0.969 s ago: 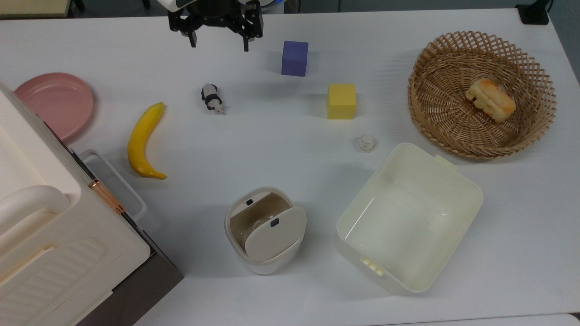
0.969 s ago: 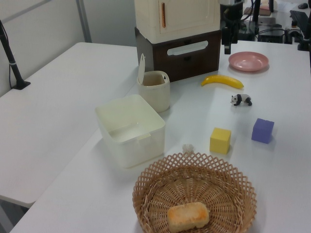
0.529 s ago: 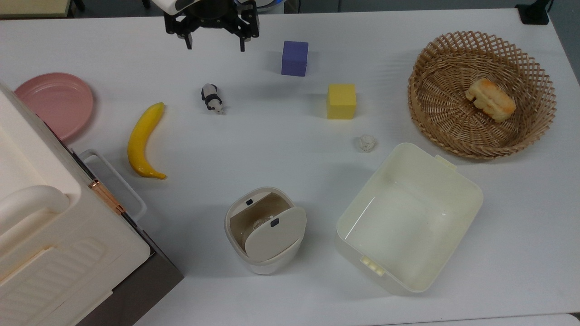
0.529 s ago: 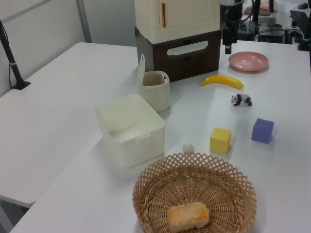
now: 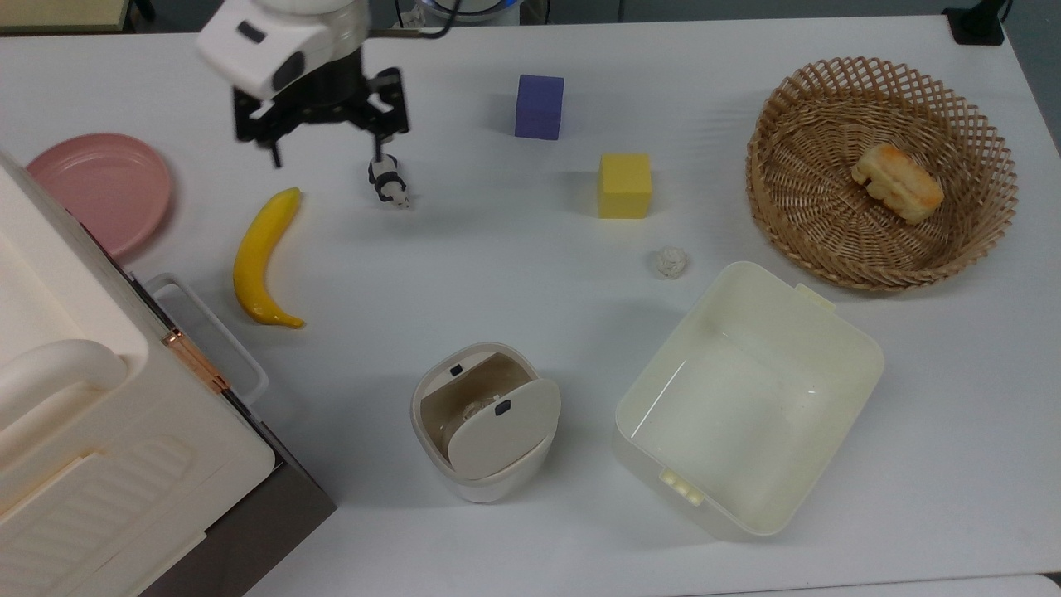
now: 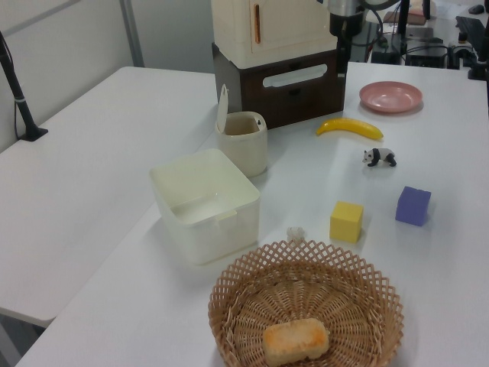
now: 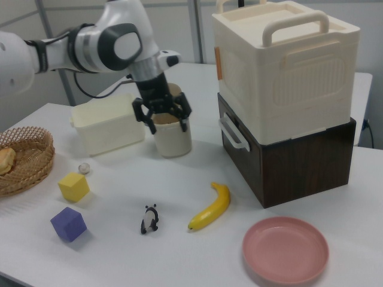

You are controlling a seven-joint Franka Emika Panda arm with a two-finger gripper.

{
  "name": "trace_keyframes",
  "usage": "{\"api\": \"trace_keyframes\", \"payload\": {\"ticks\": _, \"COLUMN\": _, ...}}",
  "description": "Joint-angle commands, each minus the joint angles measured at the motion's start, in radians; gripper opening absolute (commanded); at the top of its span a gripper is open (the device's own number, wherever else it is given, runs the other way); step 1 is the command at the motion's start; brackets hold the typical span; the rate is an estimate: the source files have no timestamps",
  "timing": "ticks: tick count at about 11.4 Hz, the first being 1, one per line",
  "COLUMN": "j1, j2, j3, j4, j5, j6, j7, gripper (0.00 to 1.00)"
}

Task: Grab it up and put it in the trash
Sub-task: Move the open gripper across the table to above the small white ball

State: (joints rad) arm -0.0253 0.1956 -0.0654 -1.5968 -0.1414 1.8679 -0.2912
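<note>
Beside the cream tub (image 5: 750, 398) — paper wad (image 5: 672, 262), untouched.

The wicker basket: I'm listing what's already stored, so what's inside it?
The wicker basket holds one golden-brown, bread-like piece lying on its woven floor. Whatever is beneath that piece is covered.

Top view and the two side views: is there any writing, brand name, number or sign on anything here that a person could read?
No readable text anywhere.
Trash bin: two small dark marks, one on its lid and one on its rim; no letters can be made out.
Cream cabinet, cream tub, yellow cube, purple cube, pink plate: plain, no labels visible.
Gripper: no lettering visible.
</note>
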Motion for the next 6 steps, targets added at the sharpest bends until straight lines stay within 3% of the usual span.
{"api": "trace_keyframes", "payload": {"ticks": 1, "j1": -0.037, "j2": 0.039, "j3": -0.005, "j4": 0.023, "j5": -0.027, "j6": 0.097, "j7": -0.144, "gripper": 0.97}}
{"api": "trace_keyframes", "payload": {"ticks": 4, "j1": -0.038, "j2": 0.045, "j3": -0.001, "j4": 0.02, "j5": -0.003, "j6": 0.097, "j7": -0.088, "gripper": 1.0}}
{"api": "trace_keyframes", "payload": {"ticks": 6, "j1": 0.028, "j2": 0.041, "j3": 0.009, "j4": 0.023, "j5": 0.061, "j6": 0.006, "j7": 0.067, "gripper": 1.0}}
